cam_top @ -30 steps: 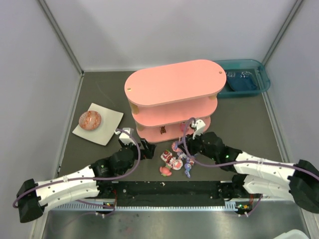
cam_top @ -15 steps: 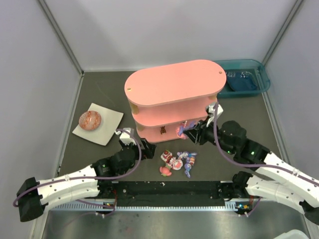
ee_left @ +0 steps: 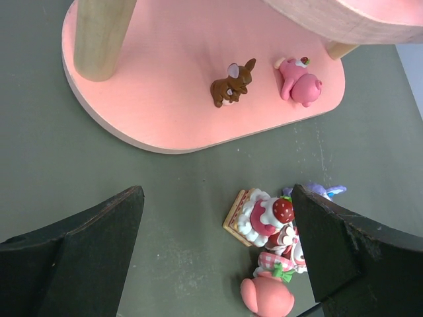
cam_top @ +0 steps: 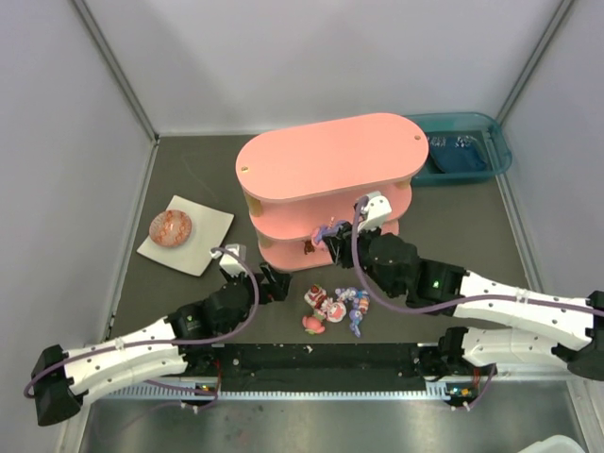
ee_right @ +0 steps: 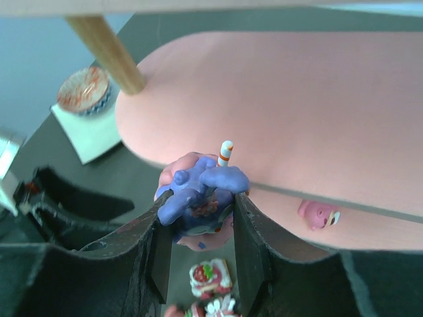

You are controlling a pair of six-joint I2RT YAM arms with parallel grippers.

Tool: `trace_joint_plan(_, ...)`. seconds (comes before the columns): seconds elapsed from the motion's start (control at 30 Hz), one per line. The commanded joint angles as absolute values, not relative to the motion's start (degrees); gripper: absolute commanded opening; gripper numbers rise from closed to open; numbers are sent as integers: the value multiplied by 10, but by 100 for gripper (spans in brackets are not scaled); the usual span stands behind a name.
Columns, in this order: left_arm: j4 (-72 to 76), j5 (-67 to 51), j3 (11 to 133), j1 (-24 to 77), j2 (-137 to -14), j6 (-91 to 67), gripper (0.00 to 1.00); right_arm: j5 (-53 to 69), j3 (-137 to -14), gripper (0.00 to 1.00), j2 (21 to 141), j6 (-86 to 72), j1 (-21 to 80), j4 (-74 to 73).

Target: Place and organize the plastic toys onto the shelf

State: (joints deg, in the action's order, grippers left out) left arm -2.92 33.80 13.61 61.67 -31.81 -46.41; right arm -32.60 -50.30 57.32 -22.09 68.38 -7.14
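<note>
Two robot arms, left arm [cam_top: 123, 357] and right arm [cam_top: 514, 307], white shell segments, black joints, thin purple cable looping along each, left gripper [ee_left: 217, 193] with matte black wedge-shaped fingers [ee_left: 73, 257]

Left arm [cam_top: 123, 354] low, stretched from near-left corner toward centre, forearm lying almost flat. Left gripper [cam_top: 272, 281] aimed forward and down, fingers [ee_left: 92, 244] spread wide, nothing between them. Right arm [cam_top: 491, 307] reaching in from right side, elbow bent, wrist lifted higher than left one. Right gripper [cam_top: 332, 236] part closed, fingers [ee_right: 147, 247] pinching blue-purple figurine [ee_right: 198, 191], one finger each side, toy poking up past fingertips.
</note>
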Motion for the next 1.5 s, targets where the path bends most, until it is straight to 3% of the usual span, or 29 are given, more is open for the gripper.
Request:
trace_joint_plan(0.0,-42,345,121,620,-294,-465,99,-480,-523,0,595,-211,716,63)
trace_joint_plan(0.47,-68,350,106,620,-227,-448,99,-580,-579,0,715,-218,735,129)
trace_joint_plan(1.47,-77,348,108,620,-212,-432,99,-638,-595,0,841,-211,735,249)
